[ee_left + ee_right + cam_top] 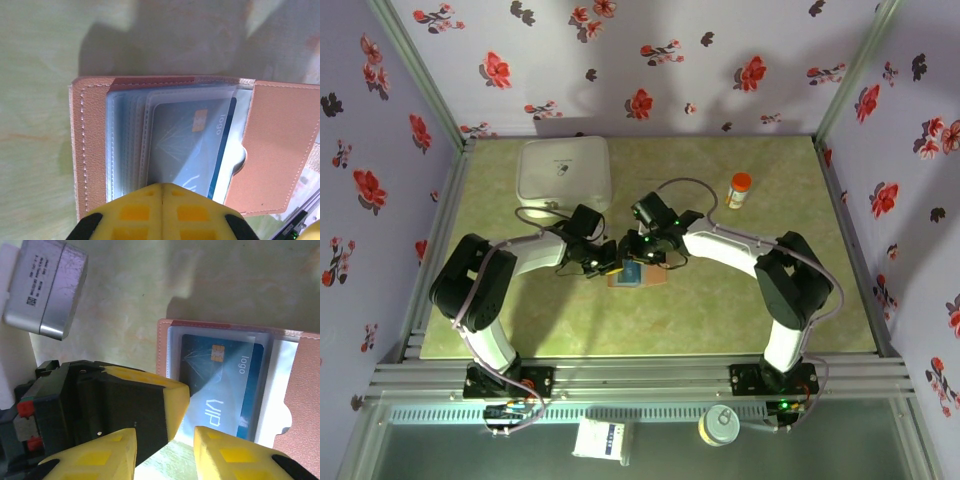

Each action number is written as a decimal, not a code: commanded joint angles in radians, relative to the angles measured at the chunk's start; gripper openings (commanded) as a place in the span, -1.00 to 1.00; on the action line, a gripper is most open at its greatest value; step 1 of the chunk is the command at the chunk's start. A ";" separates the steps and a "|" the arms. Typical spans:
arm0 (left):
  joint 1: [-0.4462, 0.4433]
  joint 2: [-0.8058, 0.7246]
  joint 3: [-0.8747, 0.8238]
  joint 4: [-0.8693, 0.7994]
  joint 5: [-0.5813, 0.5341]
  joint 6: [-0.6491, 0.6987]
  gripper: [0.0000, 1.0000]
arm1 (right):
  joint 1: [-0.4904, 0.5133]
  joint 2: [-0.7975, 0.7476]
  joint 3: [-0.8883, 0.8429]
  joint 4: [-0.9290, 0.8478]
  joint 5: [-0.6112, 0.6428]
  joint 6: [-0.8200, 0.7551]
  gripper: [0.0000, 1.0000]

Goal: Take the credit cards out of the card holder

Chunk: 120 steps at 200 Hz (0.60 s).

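And here we are at the middle of the green counter [770, 320], where the card holder [638, 276] lies open and flat with both arms bent in over it. The left end effector [162, 207] sits on the left side of the card holder, its yellow fingers pressed tight together with only a thin seam between them. They rest right at the near edge of the clear sleeves [131, 145]. Whether they pinch a sleeve or just press down on it, I cannot tell. Through the left wrist camera, the tan leather frames a fan of those see-through pockets. The blue card [185, 145] is tucked inside the topmost one, gold chip showing, and a leather flap lies beyond its right end. Over to the right wrist camera: the right end effector [162, 437] hangs above the near edge of the card holder with its two yellow fingers spread and a clear gap between them. Nothing is clamped. The blue card reads "VIP" and "logo" from this side, and its near end lies close by the right-hand finger. The left end effector's black body and yellow tip crowd in beside it on the leather edge. Further back on the counter, well apart from the action, stand a white box [565, 170] and a small bottle [738, 190] with an orange cap.
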State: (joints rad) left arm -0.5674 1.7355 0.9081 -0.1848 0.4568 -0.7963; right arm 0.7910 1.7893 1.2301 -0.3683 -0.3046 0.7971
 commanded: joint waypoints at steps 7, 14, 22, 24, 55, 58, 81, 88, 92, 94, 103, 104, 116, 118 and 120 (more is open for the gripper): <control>-0.006 0.024 -0.006 -0.031 -0.023 0.008 -0.98 | 0.029 0.047 0.023 -0.084 0.060 0.000 -0.23; -0.006 0.023 -0.007 -0.031 -0.023 0.009 -0.99 | 0.030 0.048 0.029 -0.114 0.094 -0.012 -0.22; -0.006 0.023 -0.007 -0.031 -0.023 0.009 -0.99 | 0.030 0.044 0.035 -0.153 0.139 -0.027 -0.21; -0.006 0.022 -0.008 -0.031 -0.024 0.008 -0.98 | 0.029 0.044 0.036 -0.164 0.150 -0.029 -0.21; -0.006 0.020 -0.012 -0.033 -0.023 0.009 -0.99 | 0.018 0.012 0.045 -0.281 0.296 -0.078 -0.20; -0.006 0.021 -0.013 -0.032 -0.023 0.009 -0.99 | 0.014 0.007 0.039 -0.283 0.303 -0.079 -0.20; -0.007 0.020 -0.015 -0.031 -0.023 0.004 -0.99 | -0.025 -0.042 -0.018 -0.266 0.315 -0.081 -0.20; -0.006 0.019 -0.015 -0.031 -0.023 0.005 -0.99 | -0.038 -0.055 -0.036 -0.260 0.315 -0.080 -0.20; -0.007 0.019 -0.014 -0.031 -0.023 0.004 -0.99 | -0.045 -0.062 -0.043 -0.258 0.317 -0.083 -0.20; -0.006 0.019 -0.014 -0.031 -0.024 0.005 -0.99 | -0.049 -0.064 -0.045 -0.258 0.317 -0.084 -0.20; -0.006 0.019 -0.012 -0.033 -0.023 0.006 -1.00 | -0.063 -0.073 -0.056 -0.258 0.320 -0.090 -0.20; -0.006 0.019 -0.012 -0.033 -0.023 0.005 -1.00 | -0.064 -0.074 -0.058 -0.259 0.321 -0.091 -0.20; -0.006 0.019 -0.012 -0.033 -0.023 0.005 -1.00 | -0.079 -0.073 -0.066 -0.263 0.329 -0.099 -0.20; -0.006 0.019 -0.012 -0.034 -0.023 0.006 -0.99 | -0.080 -0.074 -0.067 -0.264 0.331 -0.102 -0.20; -0.007 0.019 -0.012 -0.034 -0.023 0.006 -0.99 | -0.081 -0.072 -0.068 -0.265 0.333 -0.104 -0.20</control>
State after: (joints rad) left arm -0.5678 1.7355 0.9081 -0.1806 0.4564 -0.7971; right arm 0.7353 1.7477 1.1885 -0.5980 -0.0307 0.7261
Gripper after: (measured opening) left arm 0.051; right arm 0.400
